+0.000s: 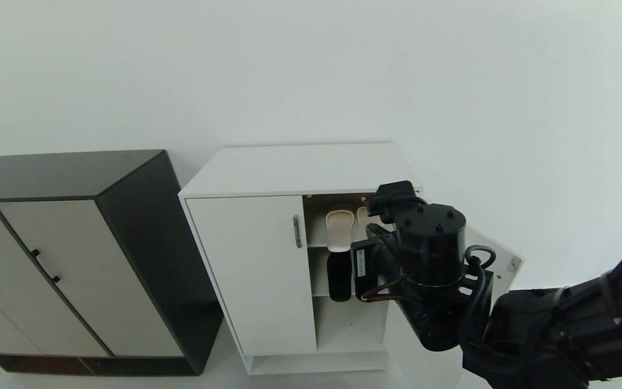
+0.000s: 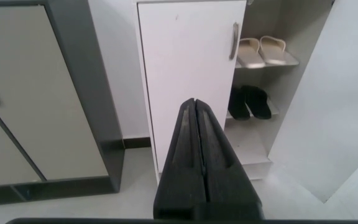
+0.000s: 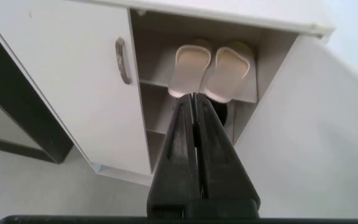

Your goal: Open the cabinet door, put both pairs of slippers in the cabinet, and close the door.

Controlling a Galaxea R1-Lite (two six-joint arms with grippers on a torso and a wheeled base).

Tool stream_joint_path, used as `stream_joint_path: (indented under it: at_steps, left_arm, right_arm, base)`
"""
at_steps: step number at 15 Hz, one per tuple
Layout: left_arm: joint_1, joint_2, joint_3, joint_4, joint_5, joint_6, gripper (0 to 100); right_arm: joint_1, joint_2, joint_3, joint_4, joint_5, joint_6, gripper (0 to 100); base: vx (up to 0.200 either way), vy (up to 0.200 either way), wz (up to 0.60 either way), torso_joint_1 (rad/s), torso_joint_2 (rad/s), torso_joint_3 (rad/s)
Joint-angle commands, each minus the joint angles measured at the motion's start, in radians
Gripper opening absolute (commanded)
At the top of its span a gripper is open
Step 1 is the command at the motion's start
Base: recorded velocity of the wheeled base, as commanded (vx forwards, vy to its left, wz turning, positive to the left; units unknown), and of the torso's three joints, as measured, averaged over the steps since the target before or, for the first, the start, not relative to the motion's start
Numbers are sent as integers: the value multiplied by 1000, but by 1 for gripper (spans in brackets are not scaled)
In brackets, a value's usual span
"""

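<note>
The white cabinet stands with its right door swung open and its left door closed. A pair of white slippers lies on the top shelf, and a pair of black slippers on the shelf below. My right gripper is shut with nothing in it and hovers just in front of the opening, below the white slippers, hiding most of the black pair. My left gripper is shut and empty, held back from the closed left door.
A dark cabinet with grey doors stands close to the left of the white one. The open door juts out beside my right arm. A metal handle sits on the closed door's edge.
</note>
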Motion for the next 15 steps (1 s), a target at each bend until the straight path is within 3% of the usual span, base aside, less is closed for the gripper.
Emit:
stream_joint_path:
  at_steps: [1, 7, 13, 15]
  left_arm:
    - [0, 0, 0, 0, 0, 0, 0]
    - [0, 0, 0, 0, 0, 0, 0]
    - [0, 0, 0, 0, 0, -2, 0]
    - [0, 0, 0, 0, 0, -2, 0]
  right_arm:
    - [-4, 1, 1, 0, 1, -7, 0]
    - [-13, 3, 11, 0, 2, -14, 0]
    - [-48, 0, 10, -2, 2, -21, 0]
    - [-76, -3, 7, -3, 4, -27, 0]
  base:
    - [0, 0, 0, 124, -305, -173]
    - [0, 0, 0, 26, -52, -31]
    - [0, 0, -600, 6, -1, 2]
    - [0, 0, 0, 0, 0, 0]
